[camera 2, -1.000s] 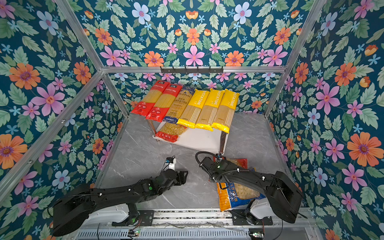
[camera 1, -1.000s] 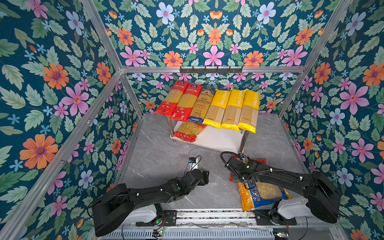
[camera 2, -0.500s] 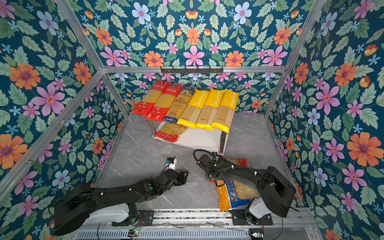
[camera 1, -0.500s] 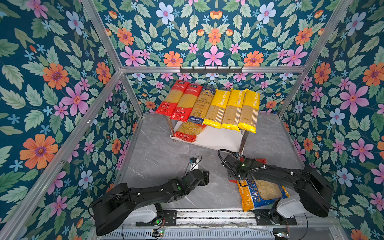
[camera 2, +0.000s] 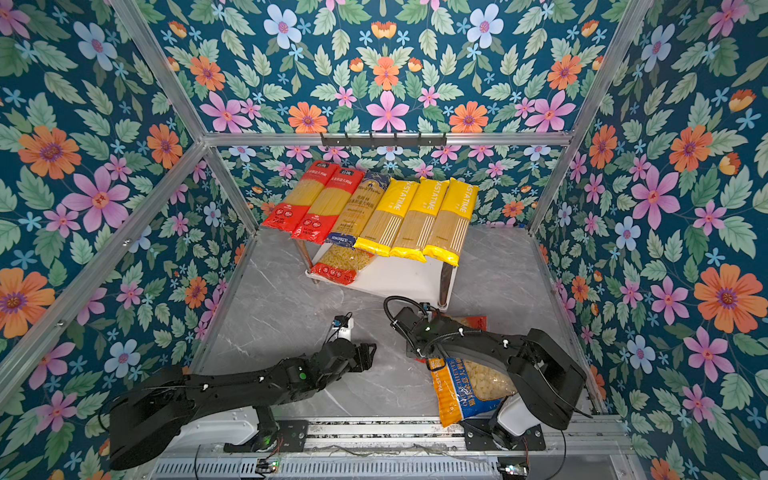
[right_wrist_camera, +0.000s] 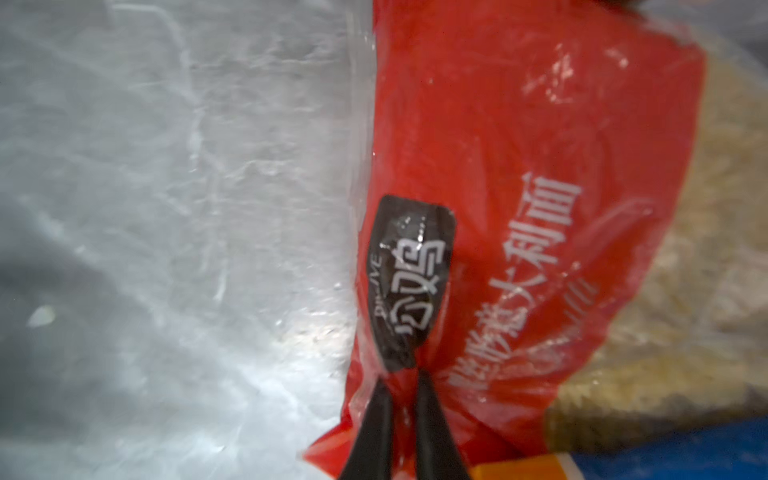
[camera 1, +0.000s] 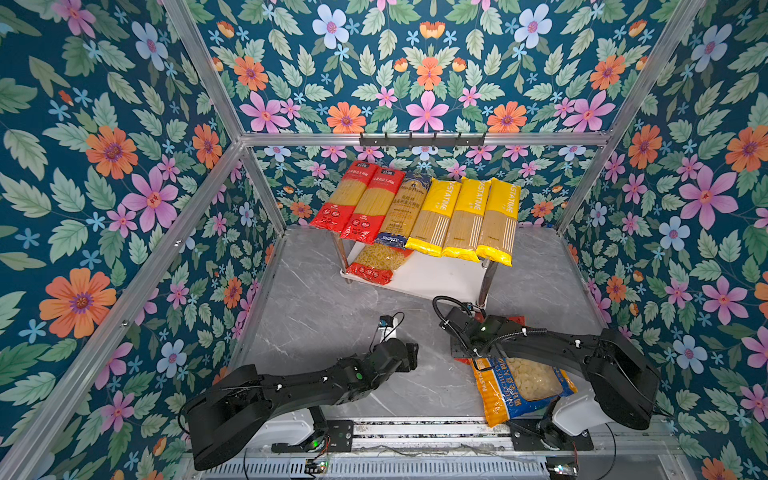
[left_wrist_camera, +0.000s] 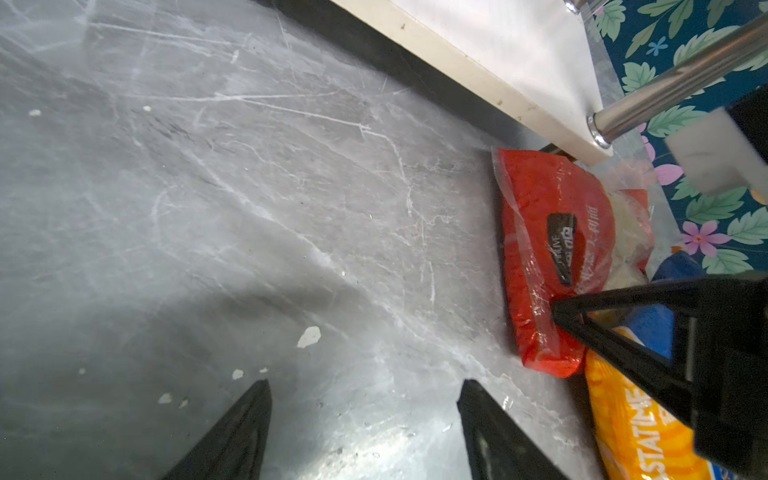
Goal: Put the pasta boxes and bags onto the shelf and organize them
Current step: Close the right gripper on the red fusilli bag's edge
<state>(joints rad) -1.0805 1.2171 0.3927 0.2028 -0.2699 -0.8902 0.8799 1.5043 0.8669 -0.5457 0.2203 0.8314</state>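
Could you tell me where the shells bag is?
The shells bag lies front right in both top views, under the right arm, beside a red macaroni bag.

Both arms black with smooth moulded shells: left arm (camera 1: 316, 382), right arm (camera 1: 552, 345). Link nearest each base is fat and rounded, forearm slimmer. Green LED (camera 1: 359, 376) lit on each forearm. Small white clips (camera 1: 524, 331) dotted along the links. Right arm: black corrugated cable (camera 1: 440, 307) in a loop at the wrist end. Left arm: white camera block (camera 1: 388, 328) with a thin black lead at the wrist. White bases (camera 1: 286, 428) sit on an aluminium rail (camera 1: 415, 432). Left tool (left_wrist_camera: 363, 386): two black fingers tapering to points. Right tool (right_wrist_camera: 403, 378): same narrow black tips.
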